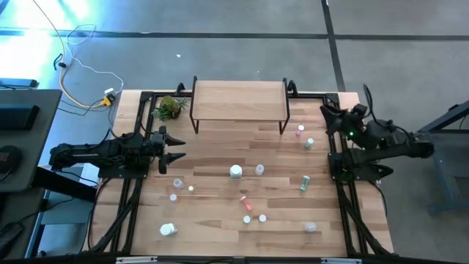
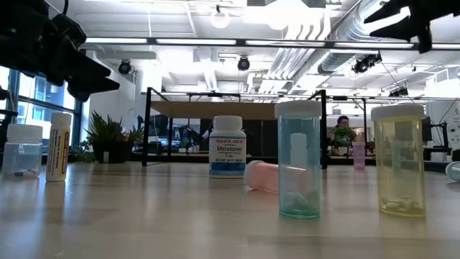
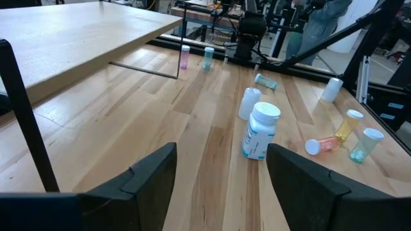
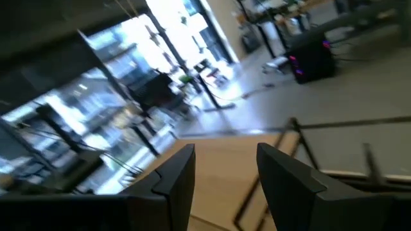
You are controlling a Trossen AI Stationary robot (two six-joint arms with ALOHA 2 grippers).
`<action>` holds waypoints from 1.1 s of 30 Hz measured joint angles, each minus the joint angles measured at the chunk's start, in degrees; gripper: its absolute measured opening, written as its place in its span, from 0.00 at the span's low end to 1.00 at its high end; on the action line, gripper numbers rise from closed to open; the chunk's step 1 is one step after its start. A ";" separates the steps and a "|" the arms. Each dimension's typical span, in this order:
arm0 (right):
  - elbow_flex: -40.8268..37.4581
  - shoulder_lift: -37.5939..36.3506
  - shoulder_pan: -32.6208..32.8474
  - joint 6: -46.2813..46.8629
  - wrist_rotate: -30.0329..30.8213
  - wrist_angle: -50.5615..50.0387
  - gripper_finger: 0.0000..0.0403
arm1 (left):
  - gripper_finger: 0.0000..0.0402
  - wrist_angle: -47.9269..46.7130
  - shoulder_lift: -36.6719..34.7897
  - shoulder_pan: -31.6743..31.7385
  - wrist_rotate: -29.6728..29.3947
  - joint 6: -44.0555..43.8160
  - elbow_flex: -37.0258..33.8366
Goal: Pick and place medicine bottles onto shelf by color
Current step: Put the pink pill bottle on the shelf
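Small medicine bottles stand or lie scattered on the wooden tabletop. Among them are a white jar (image 1: 235,171), a pink bottle (image 1: 300,130), a green one (image 1: 309,143) and a pink one lying on its side (image 1: 245,202). The shelf (image 1: 238,99) stands on thin black legs at the far middle, its top bare. My left gripper (image 1: 172,147) hovers open at the table's left side, pointing toward the white jar (image 3: 260,131), which is well ahead of it. My right gripper (image 1: 330,117) is raised at the far right, open (image 4: 225,170), with nothing between its fingers.
A small green potted plant (image 1: 170,108) stands beside the shelf's left end. Black frame rails (image 1: 132,198) run along both sides of the table. Several bottles cluster toward the near edge (image 1: 262,218), and a white one (image 1: 168,229) lies at the near left.
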 joint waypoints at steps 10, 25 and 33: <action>14.26 11.68 -6.31 16.96 -2.85 -29.80 0.39 | 0.57 0.00 0.00 -0.02 0.00 -0.16 0.02; 19.04 24.07 -22.82 28.37 -28.80 -43.24 0.39 | 0.57 0.00 0.00 -0.02 0.00 -5.16 0.00; 19.04 28.92 -29.59 22.33 -36.02 -39.86 0.39 | 0.57 0.00 0.00 -0.02 0.02 -6.01 0.00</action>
